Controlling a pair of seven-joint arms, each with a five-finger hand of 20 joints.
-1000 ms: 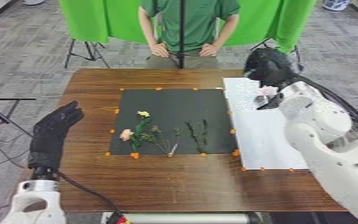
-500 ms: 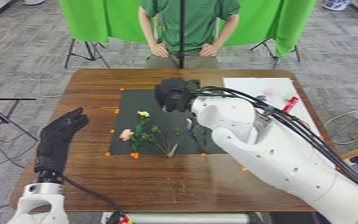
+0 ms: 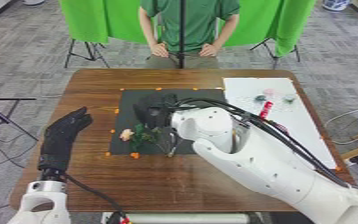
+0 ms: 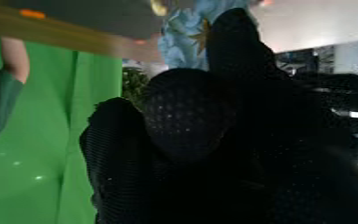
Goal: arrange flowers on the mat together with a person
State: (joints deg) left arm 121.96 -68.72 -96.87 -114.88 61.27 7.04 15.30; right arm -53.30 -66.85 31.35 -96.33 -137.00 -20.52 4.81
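Above the black rectangular mat (image 3: 200, 93), my right hand (image 3: 149, 106) pinches a pale blue, soft-petalled flower (image 4: 181, 44). One pink flower (image 3: 127, 134) lies placed there, so I judge the arranging half done; small blooms (image 3: 268, 92) remain on white paper (image 3: 245, 90). My left hand (image 3: 64, 131) rests, fingers straight.

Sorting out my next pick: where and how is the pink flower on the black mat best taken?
Probably pinch just behind the pink flower's bloom, beside the green leaves, from above and the robot's left: the rounded bloom sits toward that edge of the black mat, while the right arm reaches across the other side.
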